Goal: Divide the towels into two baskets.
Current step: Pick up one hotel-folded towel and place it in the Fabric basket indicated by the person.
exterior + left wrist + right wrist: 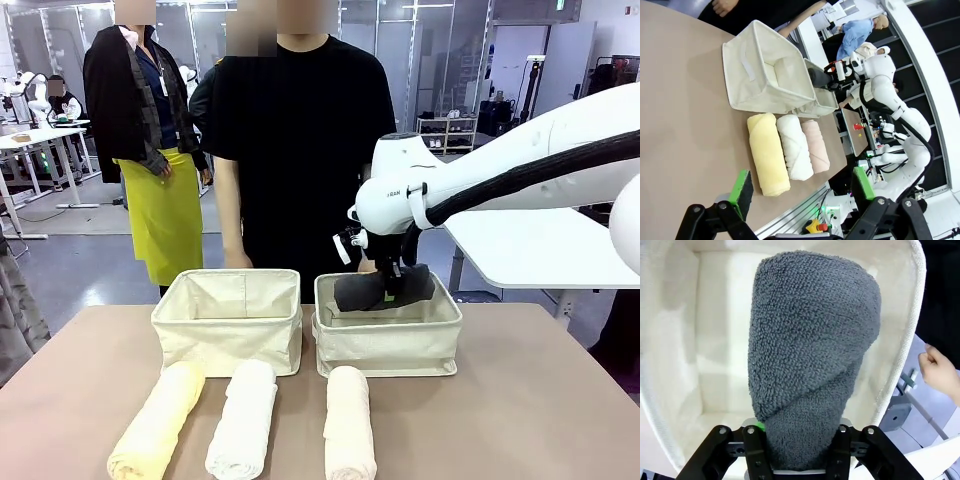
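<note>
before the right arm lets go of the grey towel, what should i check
1. Dark grey towel over the right basket: ok, it hangs across the opening, inside the rim.
2. Right gripper grip: ok, its fingers pinch the roll.
3. Basket floor free: ok where it shows; the towel hides part of it.
4. Person's hand clear: ok, it is outside the basket wall.
5. Left gripper out of the way: ok, open and holding nothing, on the near side, apart from both baskets.
</note>
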{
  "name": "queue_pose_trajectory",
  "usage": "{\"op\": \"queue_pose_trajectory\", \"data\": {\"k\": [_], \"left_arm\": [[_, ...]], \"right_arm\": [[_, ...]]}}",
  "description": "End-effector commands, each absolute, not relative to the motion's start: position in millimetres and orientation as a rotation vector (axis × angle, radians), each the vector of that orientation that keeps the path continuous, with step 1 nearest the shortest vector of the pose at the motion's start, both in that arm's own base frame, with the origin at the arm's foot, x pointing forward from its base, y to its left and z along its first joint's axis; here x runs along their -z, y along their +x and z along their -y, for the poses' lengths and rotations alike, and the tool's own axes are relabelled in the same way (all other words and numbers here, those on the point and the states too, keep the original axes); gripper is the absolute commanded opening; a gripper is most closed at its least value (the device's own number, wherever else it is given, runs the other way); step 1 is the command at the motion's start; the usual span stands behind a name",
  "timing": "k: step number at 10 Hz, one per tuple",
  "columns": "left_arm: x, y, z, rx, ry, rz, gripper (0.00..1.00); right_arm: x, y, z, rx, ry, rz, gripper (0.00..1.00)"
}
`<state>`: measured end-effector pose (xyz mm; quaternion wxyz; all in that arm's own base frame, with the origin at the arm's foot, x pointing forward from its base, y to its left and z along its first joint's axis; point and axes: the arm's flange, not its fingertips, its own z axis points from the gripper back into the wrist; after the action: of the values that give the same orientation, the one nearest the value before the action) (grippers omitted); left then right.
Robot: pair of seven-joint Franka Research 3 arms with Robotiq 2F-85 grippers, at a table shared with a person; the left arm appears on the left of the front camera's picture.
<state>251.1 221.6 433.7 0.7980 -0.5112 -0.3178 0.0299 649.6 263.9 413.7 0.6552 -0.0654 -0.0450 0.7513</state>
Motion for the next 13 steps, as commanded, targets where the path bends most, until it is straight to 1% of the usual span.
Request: {"op": "queue_pose_trajectory", "data": {"k": [1,2,3,4,5,6,7,8,10,11,13], "left_arm": [[-436.0,249.7,-223.6,-0.05,-1.114,0.705,1.0],[-436.0,249.7,-223.6,-0.05,-1.114,0.705,1.0],[-436.0,249.7,-223.6,-0.05,-1.114,0.705,1.0],[-436.0,249.7,-223.6,-0.05,-1.114,0.705,1.0],[-436.0,249.7,-223.6,-0.05,-1.114,0.705,1.0],[-436.0,249.7,-223.6,-0.05,-1.114,0.705,1.0],[-436.0,249.7,-223.6,-0.05,-1.114,0.705,1.0],[-436.0,249.7,-223.6,-0.05,-1.114,0.705,1.0],[-436.0,249.7,-223.6,-0.05,-1.114,0.705,1.0],[-436.0,249.7,-223.6,-0.05,-1.114,0.705,1.0],[-436.0,249.7,-223.6,-0.05,-1.114,0.705,1.0]], "right_arm": [[-417.2,659.4,-264.2,-1.77,-0.124,0.12,0.64],[-412.9,663.5,-264.2,-1.746,-0.143,0.133,0.66],[-412.9,663.5,-264.2,-1.746,-0.143,0.133,0.66],[-412.5,663.4,-264.4,-1.747,-0.139,0.133,0.94],[-410.7,663.2,-265.0,-1.733,-0.134,0.12,0.94],[-409.8,663.0,-265.3,-1.729,-0.128,0.116,1.0],[-409.1,664.1,-264.7,-1.711,-0.129,0.121,0.82],[-409.8,664.1,-264.6,-1.706,-0.131,0.129,1.0],[-412.6,658.0,-260.1,-1.661,-0.163,0.157,1.0],[-408.9,662.5,-264.1,-1.708,-0.143,0.116,1.0],[-408.9,662.5,-264.1,-1.708,-0.143,0.116,1.0]]}}
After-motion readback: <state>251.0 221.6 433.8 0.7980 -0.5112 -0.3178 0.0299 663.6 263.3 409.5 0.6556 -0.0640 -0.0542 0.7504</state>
